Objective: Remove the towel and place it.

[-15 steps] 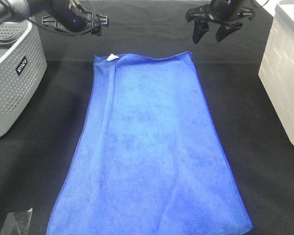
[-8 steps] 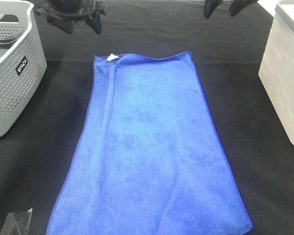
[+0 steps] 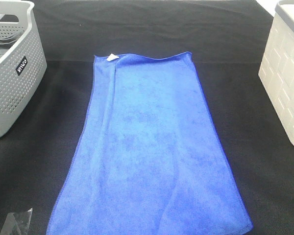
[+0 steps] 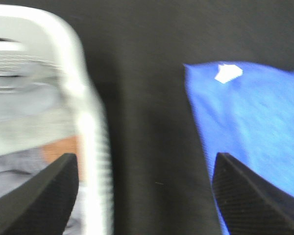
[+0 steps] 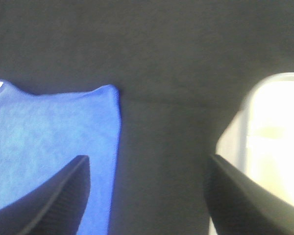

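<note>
The royal-blue towel (image 3: 149, 147) lies flat and spread out lengthwise on the black table, with its small white tag (image 3: 111, 57) at the far left corner. Neither gripper shows in the exterior high view. In the left wrist view the left gripper (image 4: 144, 191) is open, above bare table between the grey basket and the towel's tagged corner (image 4: 228, 73). In the right wrist view the right gripper (image 5: 147, 196) is open, above bare table beside the towel's far right corner (image 5: 108, 93). Both wrist views are blurred.
A grey perforated basket (image 3: 10, 73) stands at the left edge; it also shows in the left wrist view (image 4: 83, 112). A white bin (image 3: 286, 73) stands at the right edge, also in the right wrist view (image 5: 269, 127). A small dark object (image 3: 17, 223) lies at the front left corner.
Both arms have drawn back from above the towel's far edge and left the top of the exterior high view. The towel has not moved.
</note>
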Robot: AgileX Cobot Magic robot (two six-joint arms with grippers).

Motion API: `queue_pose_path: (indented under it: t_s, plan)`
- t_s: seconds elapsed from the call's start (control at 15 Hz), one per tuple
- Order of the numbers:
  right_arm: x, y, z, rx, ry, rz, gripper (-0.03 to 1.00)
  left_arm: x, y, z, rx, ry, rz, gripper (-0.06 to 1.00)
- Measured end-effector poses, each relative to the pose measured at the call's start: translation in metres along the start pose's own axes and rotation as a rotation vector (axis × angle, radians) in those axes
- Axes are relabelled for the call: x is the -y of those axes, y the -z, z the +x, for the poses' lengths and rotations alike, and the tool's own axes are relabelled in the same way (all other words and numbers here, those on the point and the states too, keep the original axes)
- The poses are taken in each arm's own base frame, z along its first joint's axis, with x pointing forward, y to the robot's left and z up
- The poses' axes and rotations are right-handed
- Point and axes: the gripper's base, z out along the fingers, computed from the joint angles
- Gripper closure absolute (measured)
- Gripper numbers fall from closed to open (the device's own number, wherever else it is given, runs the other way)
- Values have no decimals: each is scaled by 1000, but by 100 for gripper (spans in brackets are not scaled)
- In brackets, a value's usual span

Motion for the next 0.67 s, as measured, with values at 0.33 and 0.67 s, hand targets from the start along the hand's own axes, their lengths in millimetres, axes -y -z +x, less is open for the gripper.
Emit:
queue_pose_path:
  t_s: [0.33,0.67]
  plan:
    - [35,70,37,-47,-58,82,30,-35,53,1,33,51,-40,22]
    - [30,171,147,-78,-48,110,30,-37,130,65,-59,50,-59,22]
